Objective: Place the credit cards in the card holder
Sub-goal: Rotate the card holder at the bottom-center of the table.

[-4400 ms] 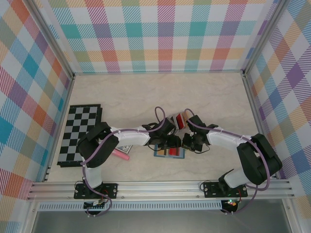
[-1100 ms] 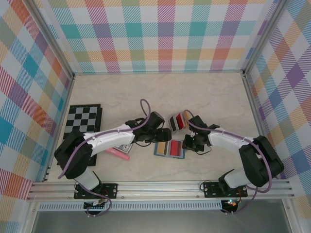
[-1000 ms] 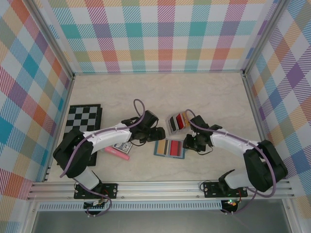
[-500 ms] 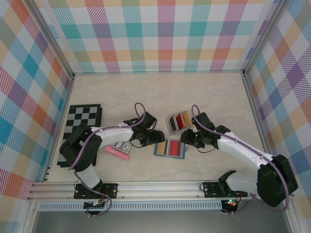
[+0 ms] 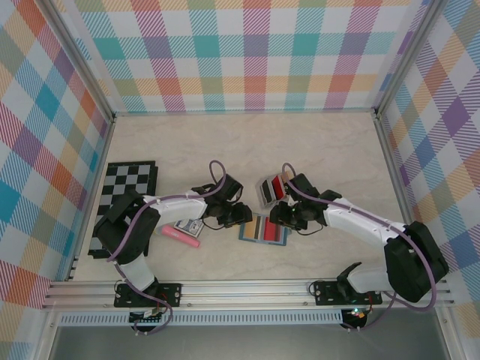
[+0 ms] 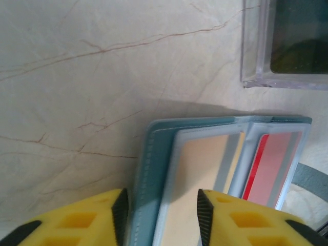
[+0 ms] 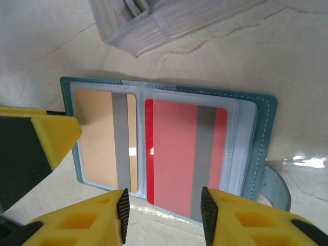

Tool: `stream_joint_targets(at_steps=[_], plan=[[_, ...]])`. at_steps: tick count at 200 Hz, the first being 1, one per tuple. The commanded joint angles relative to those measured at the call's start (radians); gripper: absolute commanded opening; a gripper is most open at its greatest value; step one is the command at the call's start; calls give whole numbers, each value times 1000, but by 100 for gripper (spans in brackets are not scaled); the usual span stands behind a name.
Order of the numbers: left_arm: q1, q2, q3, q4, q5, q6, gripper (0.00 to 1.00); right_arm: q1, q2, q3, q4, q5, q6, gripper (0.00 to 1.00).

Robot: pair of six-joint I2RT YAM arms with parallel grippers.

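**Left claw**: jaws spread. The left edge of the holder lies in the gap between them. Whether either pad touches the holder cannot be told. In the right wrist view, one of its fingers sits at the holder's left edge.

**Right claw**: jaws spread, grasping nothing. It is positioned over the far right part of the holder, with the lower edge of the red card in line with the gap.

**Holder:** lies open and flat on the bench, between the two claws, inner side up.
- Left pocket: tan card, seated, grey stripe upright.
- Right pocket: red card, seated, grey stripe upright.
- A grey-teal tab projects from the middle of the right edge.

**Box**: clear plastic, just beyond the holder's far edge and apart from it. It contains the spare cards, red and dark, stacked on edge.

**Other items, left of the holder:**
- Patterned pack, partly under the left arm.
- Pink stick, just beside the pack on its near side.
- Chessboard, against the left wall.
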Motion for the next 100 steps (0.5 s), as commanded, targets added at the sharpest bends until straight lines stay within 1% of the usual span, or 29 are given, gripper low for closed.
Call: stream_joint_targets(at_steps=[1, 9, 28, 50, 68, 78, 100], plan=[[-23, 7, -19, 7, 19, -5, 33, 3, -10, 68, -68, 83, 2, 44], [-29, 4, -23, 9, 18, -10, 30, 2, -7, 95, -96, 114, -22, 43], [-42, -6, -33, 9, 7, -19, 27, 0, 23, 180, -160, 177, -89, 41], [-54, -20, -55, 31, 6, -43, 26, 0, 102, 293, -208, 190, -171, 37], [-65, -38, -62, 29, -4, -52, 26, 1, 183, 375, -228, 204, -216, 32], [-68, -52, -64, 21, -22, -54, 27, 4, 227, 415, -238, 212, -241, 30], [-68, -88, -62, -15, -78, -51, 31, 17, 323, 513, -286, 320, -274, 31]])
